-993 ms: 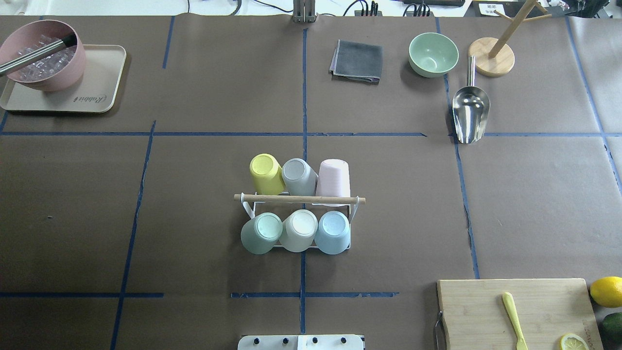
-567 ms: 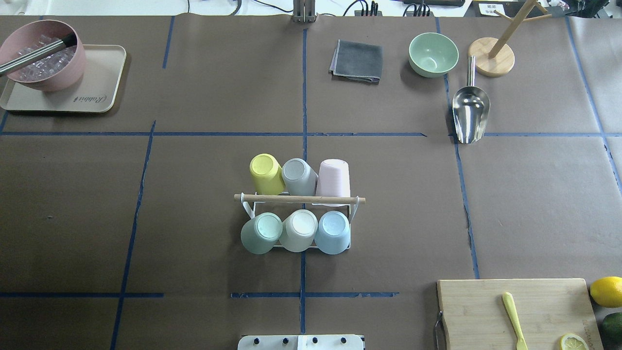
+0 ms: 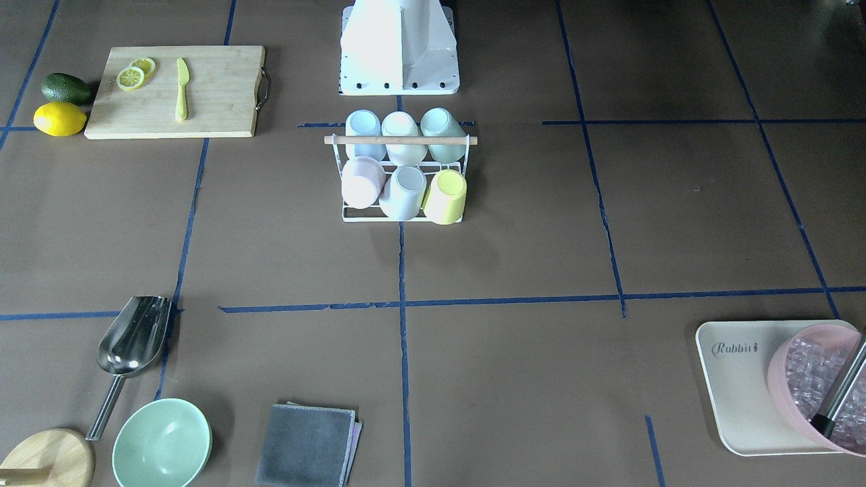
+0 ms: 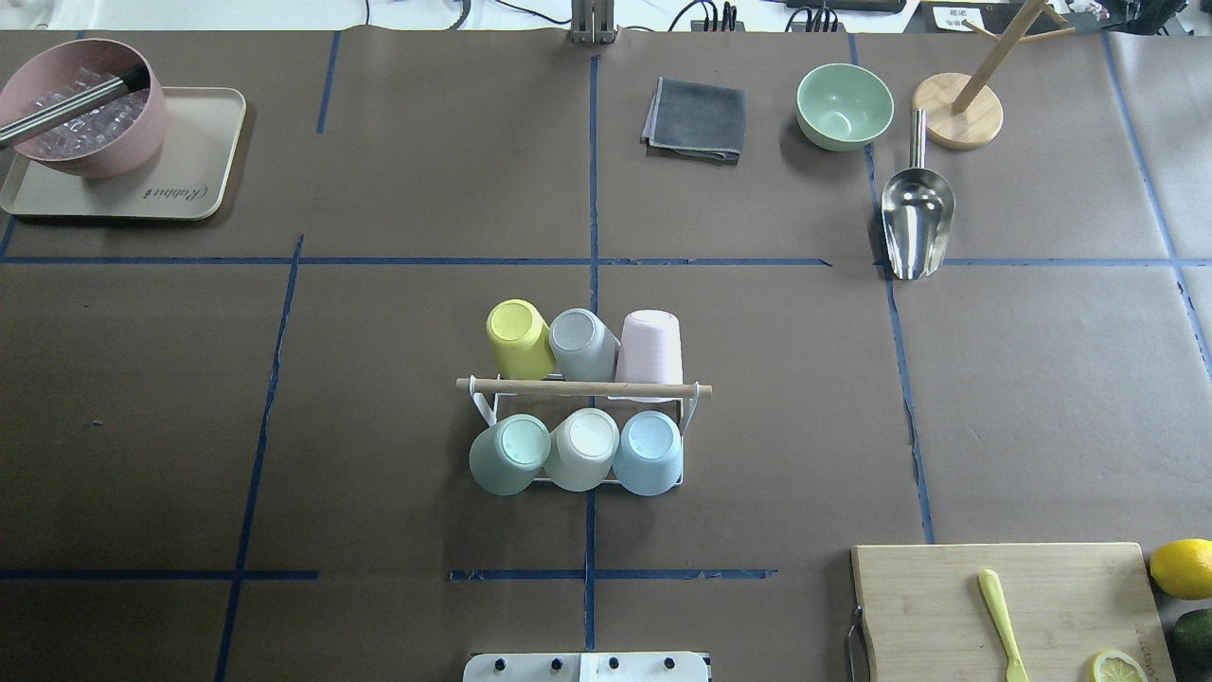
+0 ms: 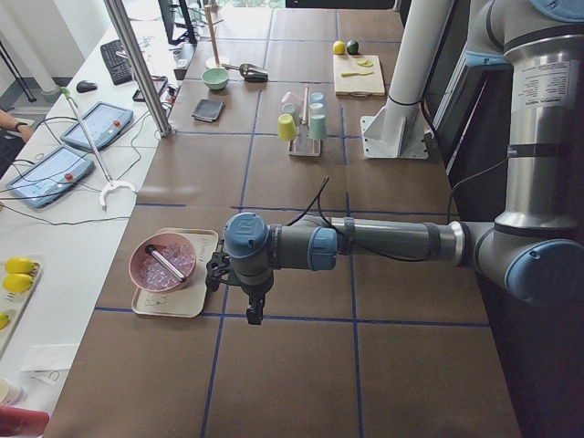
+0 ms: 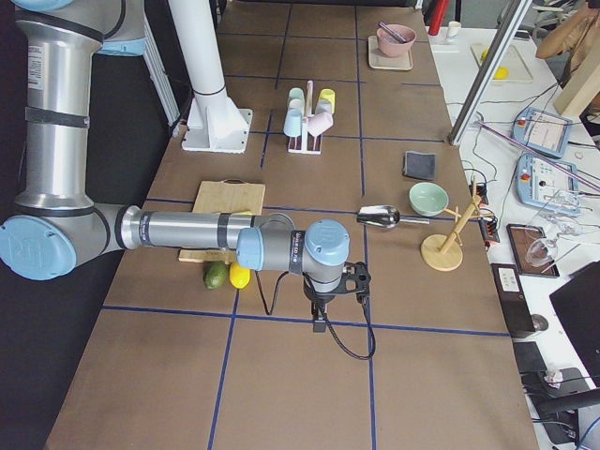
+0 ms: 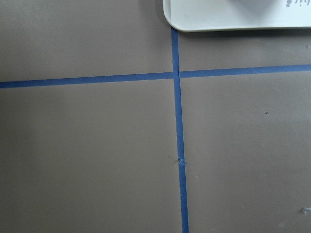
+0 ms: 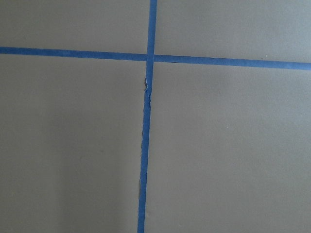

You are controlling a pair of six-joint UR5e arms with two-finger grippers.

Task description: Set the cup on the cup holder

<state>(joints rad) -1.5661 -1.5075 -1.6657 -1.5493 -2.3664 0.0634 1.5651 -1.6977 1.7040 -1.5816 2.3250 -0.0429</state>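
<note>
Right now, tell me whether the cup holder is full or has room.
Full: six upturned cups cover the cup holder, three on each side; no bare prong shows.

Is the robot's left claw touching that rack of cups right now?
Apart. The exterior left view shows the left gripper near the tray, far down the table from the cup holder.

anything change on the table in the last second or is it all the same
Nothing visibly changed in the overhead view. All six cups sit on the cup holder just as they did before, and the other things on the table lie where they were.
</note>
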